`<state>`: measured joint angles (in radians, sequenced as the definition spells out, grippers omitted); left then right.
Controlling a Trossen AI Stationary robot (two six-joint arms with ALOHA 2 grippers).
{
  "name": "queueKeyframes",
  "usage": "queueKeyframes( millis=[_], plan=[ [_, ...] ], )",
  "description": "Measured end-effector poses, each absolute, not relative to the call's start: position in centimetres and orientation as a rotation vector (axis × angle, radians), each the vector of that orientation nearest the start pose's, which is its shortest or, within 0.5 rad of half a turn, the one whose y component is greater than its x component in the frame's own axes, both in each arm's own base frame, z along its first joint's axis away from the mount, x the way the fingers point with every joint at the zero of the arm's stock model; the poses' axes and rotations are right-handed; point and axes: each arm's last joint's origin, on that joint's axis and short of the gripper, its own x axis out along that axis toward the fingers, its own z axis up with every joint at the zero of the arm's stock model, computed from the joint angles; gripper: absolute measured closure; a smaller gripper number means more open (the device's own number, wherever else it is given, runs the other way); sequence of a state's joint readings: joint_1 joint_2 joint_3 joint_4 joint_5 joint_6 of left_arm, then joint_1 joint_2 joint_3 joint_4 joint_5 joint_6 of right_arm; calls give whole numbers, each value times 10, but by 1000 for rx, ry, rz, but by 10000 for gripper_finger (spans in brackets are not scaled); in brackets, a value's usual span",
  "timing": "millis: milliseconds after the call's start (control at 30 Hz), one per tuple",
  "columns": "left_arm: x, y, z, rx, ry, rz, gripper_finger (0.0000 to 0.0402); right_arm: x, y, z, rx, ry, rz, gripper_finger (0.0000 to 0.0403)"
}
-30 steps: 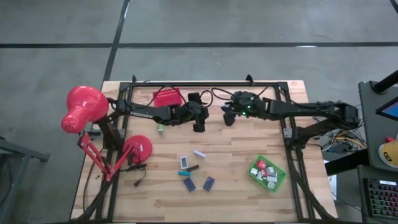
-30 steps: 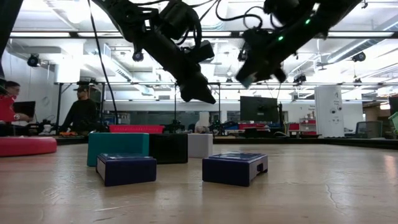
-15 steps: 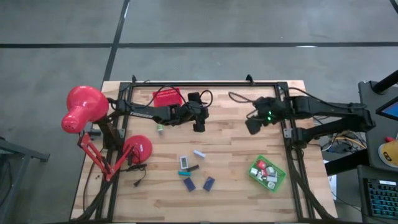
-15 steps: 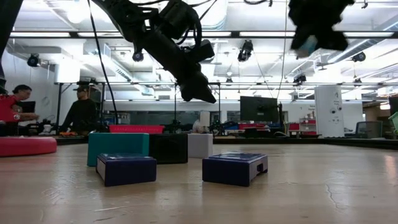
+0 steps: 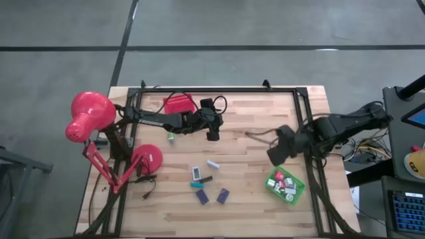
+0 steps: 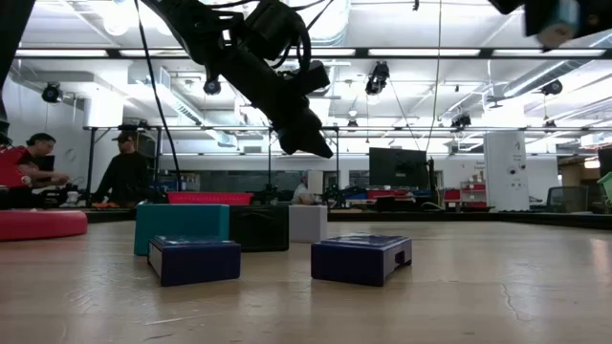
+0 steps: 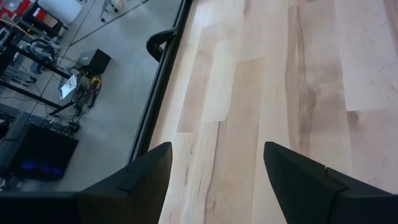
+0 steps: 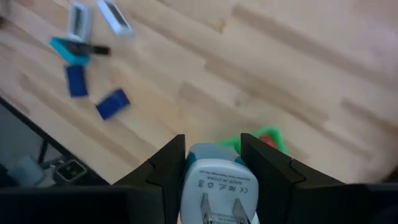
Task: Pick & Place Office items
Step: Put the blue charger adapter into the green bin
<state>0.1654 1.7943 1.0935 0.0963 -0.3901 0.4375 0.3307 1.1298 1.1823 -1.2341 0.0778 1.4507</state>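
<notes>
While the right tool [image 8: 212, 163] hangs above the worktop [image 5: 252, 172] near its right edge, just up from the green tray [image 5: 297, 193], it is clenched on a small white piece with a pale blue top [image 8: 212, 180]; two metal prongs show on the white face, so it looks like a plug adapter. From the wrist camera the tray [image 8: 268, 137] shows as a green edge just past the fingers [image 8: 166, 163]. High view: the tray holds several white pieces and at least one pink one, not resolvable singly. Loose cluster on the bare wood at front centre, well apart from the tray: a white strip [image 5: 212, 163], a white-and-teal block [image 5: 197, 174], a dark flat piece [image 5: 206, 179] touching a teal one, and two navy blocks [image 5: 222, 195] side by side but apart. Low view: the navy blocks [image 6: 361, 258] lie nearest the camera, with a teal block [image 6: 182, 225], a black block [image 6: 258, 227] and a white block [image 6: 308, 223] behind them. One small pale green piece [image 5: 170, 138] lies alone beside the left arm. Left tool [image 5: 212, 135] hovers over the rear centre, released and holding nothing, with bare wood under it. Red lamp [image 5: 89, 116] stands at the left edge, its base [image 5: 147, 158] on the wood; a red tray [image 5: 178, 103] sits at the rear. Nothing lies between the right tool and the green tray. People sit at desks in the room behind.
</notes>
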Motion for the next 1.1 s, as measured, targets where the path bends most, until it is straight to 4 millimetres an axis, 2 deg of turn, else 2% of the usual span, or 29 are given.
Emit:
queueKeyframes(
  millis=[300,633,767,900,1100],
  plan=[
    [375,74,195,474,715,400,142,180,98,283,1021,1213,-808,266],
    [375,74,195,441,705,408,142,181,108,242,952,1415,-920,266],
    [375,74,195,441,706,408,142,180,110,224,923,1549,-947,258],
    [375,74,195,435,705,410,142,181,112,216,905,1606,-950,243],
    [375,74,195,430,704,411,142,187,114,217,903,1565,-929,233]
  ],
)
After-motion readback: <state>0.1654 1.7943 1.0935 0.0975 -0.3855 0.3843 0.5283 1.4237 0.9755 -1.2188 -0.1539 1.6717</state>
